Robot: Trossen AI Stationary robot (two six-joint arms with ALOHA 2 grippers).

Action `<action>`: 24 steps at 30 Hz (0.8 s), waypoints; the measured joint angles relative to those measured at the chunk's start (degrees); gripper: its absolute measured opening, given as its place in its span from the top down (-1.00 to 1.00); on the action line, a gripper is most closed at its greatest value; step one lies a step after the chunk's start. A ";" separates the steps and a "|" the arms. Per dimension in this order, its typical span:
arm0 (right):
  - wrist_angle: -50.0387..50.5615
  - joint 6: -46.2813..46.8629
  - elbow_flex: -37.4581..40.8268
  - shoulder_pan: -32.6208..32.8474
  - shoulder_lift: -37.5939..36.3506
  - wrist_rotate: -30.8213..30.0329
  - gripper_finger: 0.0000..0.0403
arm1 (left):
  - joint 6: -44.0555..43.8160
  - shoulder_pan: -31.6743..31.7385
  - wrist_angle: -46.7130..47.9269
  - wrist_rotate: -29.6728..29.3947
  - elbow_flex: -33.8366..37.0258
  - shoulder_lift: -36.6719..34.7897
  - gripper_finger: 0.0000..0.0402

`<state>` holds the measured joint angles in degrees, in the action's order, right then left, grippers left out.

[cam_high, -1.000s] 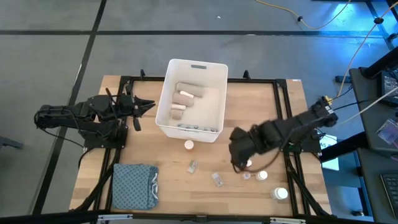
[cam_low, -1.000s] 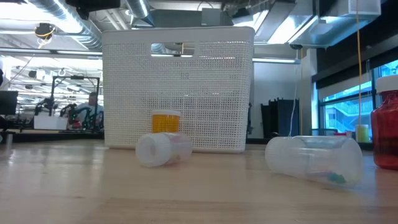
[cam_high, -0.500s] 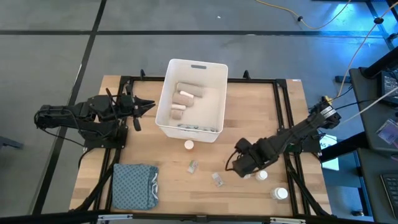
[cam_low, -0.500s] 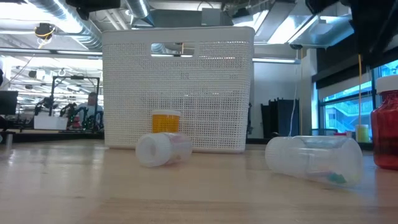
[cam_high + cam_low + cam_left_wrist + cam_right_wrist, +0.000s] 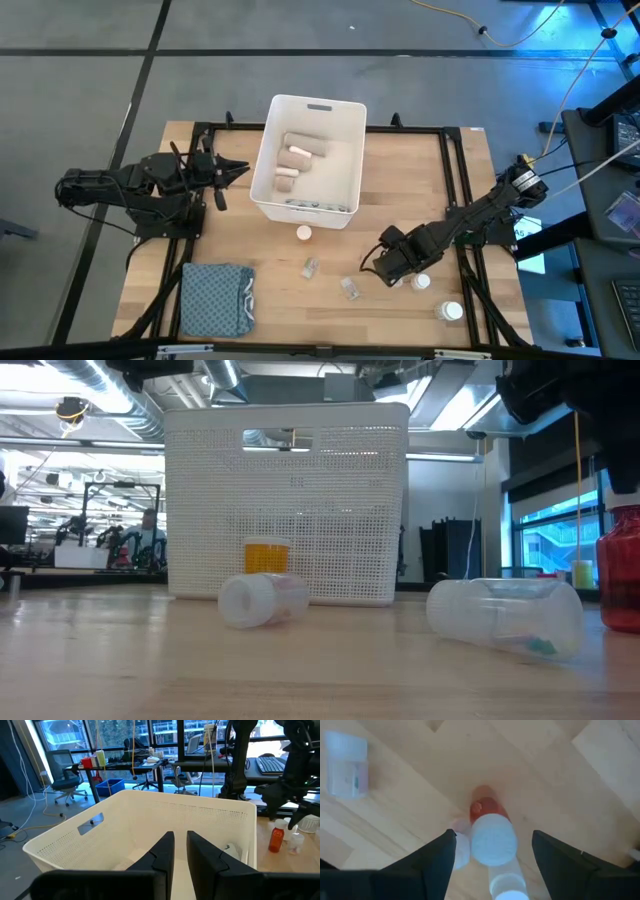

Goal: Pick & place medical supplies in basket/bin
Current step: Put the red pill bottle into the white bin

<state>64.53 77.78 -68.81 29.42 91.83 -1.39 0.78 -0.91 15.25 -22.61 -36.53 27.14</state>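
Hovering open-fingered over the wooden table, the right end effector straddles an upright white-capped red pill bottle directly beneath, near the white plastic bin; left end effector waits, fingers nearly together.

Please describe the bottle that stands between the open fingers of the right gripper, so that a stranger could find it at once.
Start at the large white plastic tub, then go to the table's right front, where the right gripper hangs low. Between its open fingers stands a small red bottle with a white cap; the clear vial beside it stands upright.
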 joint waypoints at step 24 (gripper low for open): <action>-0.68 -0.44 0.03 -0.80 0.02 2.58 0.07 | 0.02 0.00 0.04 -0.09 0.00 0.00 0.78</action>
<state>63.85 77.34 -68.77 28.62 91.85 1.20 0.80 -0.91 15.29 -22.70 -36.53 27.14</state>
